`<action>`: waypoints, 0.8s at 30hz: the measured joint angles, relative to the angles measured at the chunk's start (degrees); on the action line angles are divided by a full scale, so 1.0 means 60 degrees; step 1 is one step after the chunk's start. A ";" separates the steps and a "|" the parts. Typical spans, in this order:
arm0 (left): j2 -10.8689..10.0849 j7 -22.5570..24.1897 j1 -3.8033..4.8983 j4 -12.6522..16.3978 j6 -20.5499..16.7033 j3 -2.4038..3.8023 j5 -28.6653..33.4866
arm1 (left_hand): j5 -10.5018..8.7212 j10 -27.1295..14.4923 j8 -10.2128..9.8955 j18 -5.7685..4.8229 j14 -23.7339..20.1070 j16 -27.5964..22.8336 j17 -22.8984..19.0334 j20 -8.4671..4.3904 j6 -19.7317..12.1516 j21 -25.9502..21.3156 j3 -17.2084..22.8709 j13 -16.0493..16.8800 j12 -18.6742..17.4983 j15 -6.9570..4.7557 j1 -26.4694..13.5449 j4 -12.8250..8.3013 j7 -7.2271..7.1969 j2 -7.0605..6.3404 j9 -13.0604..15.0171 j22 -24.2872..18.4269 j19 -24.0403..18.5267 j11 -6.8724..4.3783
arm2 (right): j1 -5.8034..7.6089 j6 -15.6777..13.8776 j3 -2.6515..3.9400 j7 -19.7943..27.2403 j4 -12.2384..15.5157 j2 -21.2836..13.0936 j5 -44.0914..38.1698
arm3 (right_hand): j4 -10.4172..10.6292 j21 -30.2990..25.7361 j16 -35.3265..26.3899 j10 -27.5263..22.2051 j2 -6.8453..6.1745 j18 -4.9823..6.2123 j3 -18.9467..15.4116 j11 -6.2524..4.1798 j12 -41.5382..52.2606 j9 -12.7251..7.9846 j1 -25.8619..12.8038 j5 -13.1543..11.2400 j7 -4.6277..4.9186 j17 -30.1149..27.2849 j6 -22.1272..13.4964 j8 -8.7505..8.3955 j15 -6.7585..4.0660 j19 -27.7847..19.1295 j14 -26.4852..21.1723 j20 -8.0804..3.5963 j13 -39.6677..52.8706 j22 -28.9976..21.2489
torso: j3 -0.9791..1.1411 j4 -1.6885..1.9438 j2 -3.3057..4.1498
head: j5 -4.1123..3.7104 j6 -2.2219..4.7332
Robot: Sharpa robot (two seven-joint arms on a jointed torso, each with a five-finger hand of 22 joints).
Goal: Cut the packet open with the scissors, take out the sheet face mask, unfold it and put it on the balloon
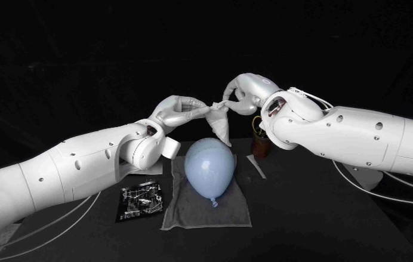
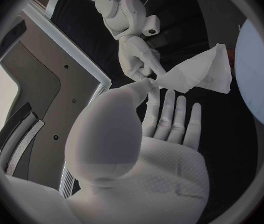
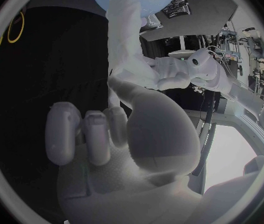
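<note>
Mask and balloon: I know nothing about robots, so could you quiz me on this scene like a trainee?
1. True or false: the balloon lies on a grey towel.
2. The mask is held by: A) one hand, B) both hands, C) nothing.
3. Fill in: the packet lies on the robot's ___ side of the balloon.
Key: 1 true. 2 B: the left hand and the right hand pinch it above the balloon. 3 left.
</note>
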 measured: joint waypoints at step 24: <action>0.0210 -0.0113 0.0264 -0.0091 -0.0297 0.0031 -0.0299 | 0.0034 -0.0274 -0.0003 -0.0001 -0.0389 0.0166 0.0093 -0.0020 -0.0135 0.0000 0.0052 0.0051 0.0148 0.0042 0.0048 0.0002 0.0135 -0.0028 0.0640 0.0024 0.0021 -0.0033 | -0.0013 -0.0019 -0.0018 -0.0092 0.0121 0.0007 0.0096 | -0.0010 -0.0160 0.0006 -0.0002 -0.0013 0.0000 0.0041 0.0002 -0.0112 0.0068 -0.0013 -0.0005 0.0007 0.0008 0.0002 -0.0037 0.0000 0.0022 0.0000 -0.0023 -0.0002 0.0006 | 0.0003 0.0004 0.0005 | -0.0027 0.0022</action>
